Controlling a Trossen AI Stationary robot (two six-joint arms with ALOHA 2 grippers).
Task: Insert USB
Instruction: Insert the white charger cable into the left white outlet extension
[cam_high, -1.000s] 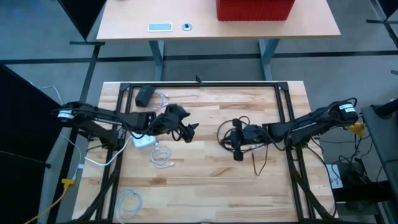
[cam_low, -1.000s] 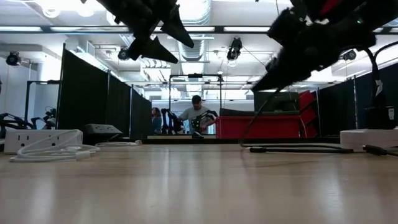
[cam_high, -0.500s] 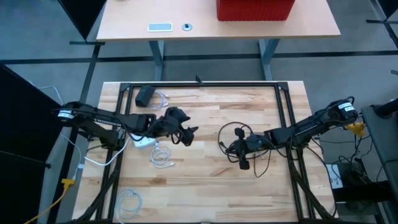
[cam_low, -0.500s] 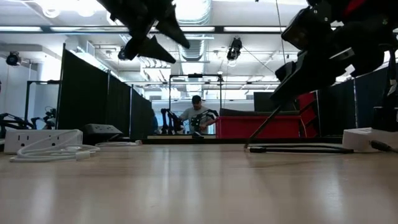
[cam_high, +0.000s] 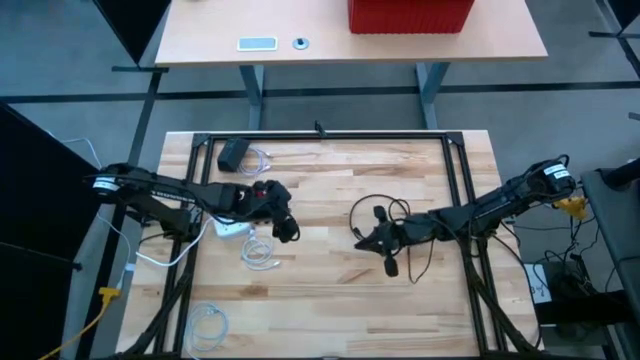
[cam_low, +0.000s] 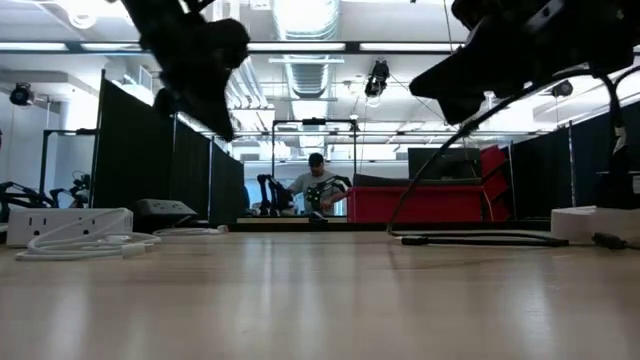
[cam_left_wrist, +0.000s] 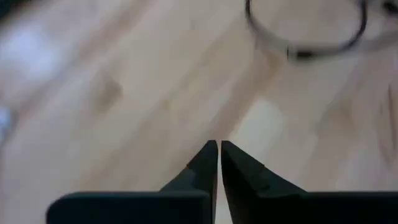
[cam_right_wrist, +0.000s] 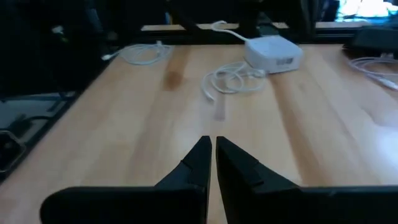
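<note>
Both the left gripper (cam_left_wrist: 218, 149) and the right gripper (cam_right_wrist: 212, 144) are pressed together, holding nothing; the black cable (cam_high: 372, 213) lies loose on the table, so any plug reached for could slide away.

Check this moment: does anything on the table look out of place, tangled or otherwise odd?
Nothing looks damaged. The black cable lies in a loose loop mid-table beside the right hand, and a white cable lies coiled by the white power strip near the left hand. Both hands are shut and hold nothing.
</note>
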